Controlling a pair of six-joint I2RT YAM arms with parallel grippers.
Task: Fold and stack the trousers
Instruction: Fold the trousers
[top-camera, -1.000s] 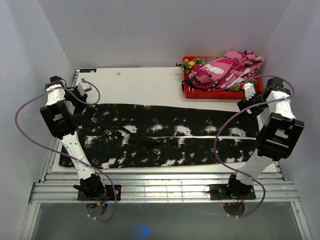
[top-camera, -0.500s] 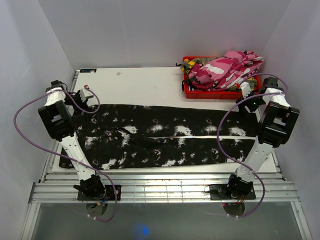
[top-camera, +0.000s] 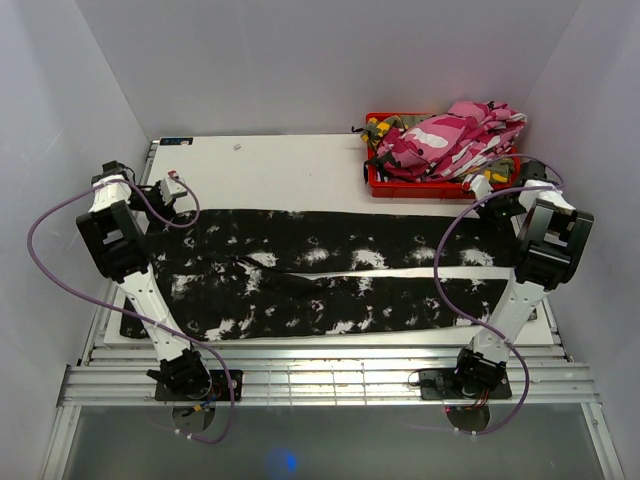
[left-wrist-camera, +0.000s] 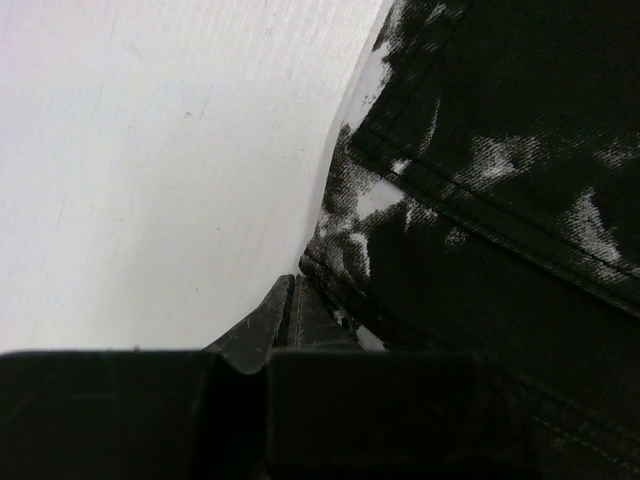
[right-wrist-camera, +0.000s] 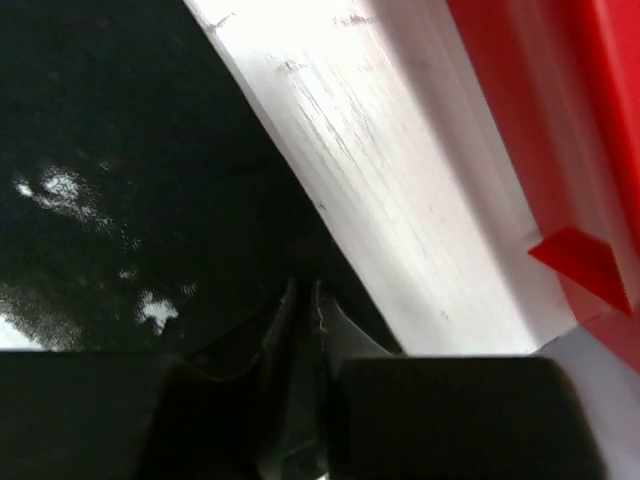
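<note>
The black trousers (top-camera: 330, 272) are lying flat across the table (top-camera: 270, 165), and the left gripper (left-wrist-camera: 291, 305) and the right gripper (right-wrist-camera: 305, 300) are each pinching tight on only a thin bit of their far edge, so I am thinking the cloth may be slipping free on lifting.

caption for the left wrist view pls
Left gripper shut on edge of black white-splotched cloth trousers on white table.
</note>
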